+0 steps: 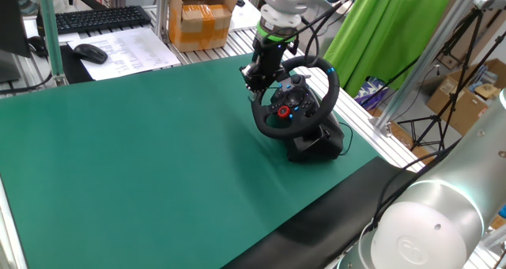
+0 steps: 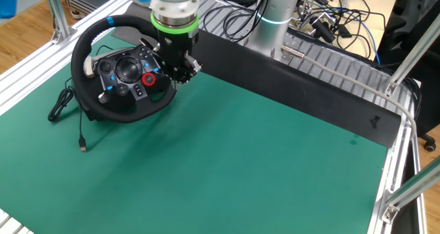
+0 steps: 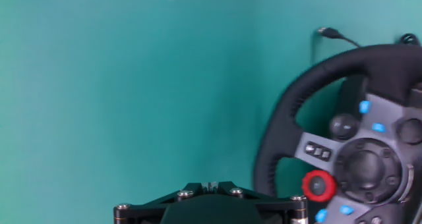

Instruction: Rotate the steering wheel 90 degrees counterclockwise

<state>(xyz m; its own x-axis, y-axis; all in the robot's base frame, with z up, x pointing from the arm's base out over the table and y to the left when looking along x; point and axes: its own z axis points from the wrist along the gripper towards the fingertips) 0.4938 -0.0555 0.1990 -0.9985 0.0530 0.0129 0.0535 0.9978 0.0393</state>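
The steering wheel [image 1: 333,95] is black, with a red centre knob [image 1: 283,111] and small coloured buttons, and stands on its black base [image 1: 316,146] near the right edge of the green mat. Its blue stripe [image 1: 328,68] sits at the rim's top. The wheel also shows in the other fixed view [image 2: 124,114] and at the right of the hand view [image 3: 290,112]. My gripper [image 1: 255,79] hangs close beside the rim's left side, touching or just off it. In the hand view only the gripper's body [image 3: 211,207] shows. Its fingers are hidden.
The wheel's cable [image 2: 65,103] trails on the mat beside the base. A cardboard box [image 1: 202,20], keyboard [image 1: 99,17], mouse [image 1: 91,53] and papers lie behind the mat. Aluminium rails [image 2: 344,76] border it. The arm's base [image 2: 275,20] stands in the near right corner.
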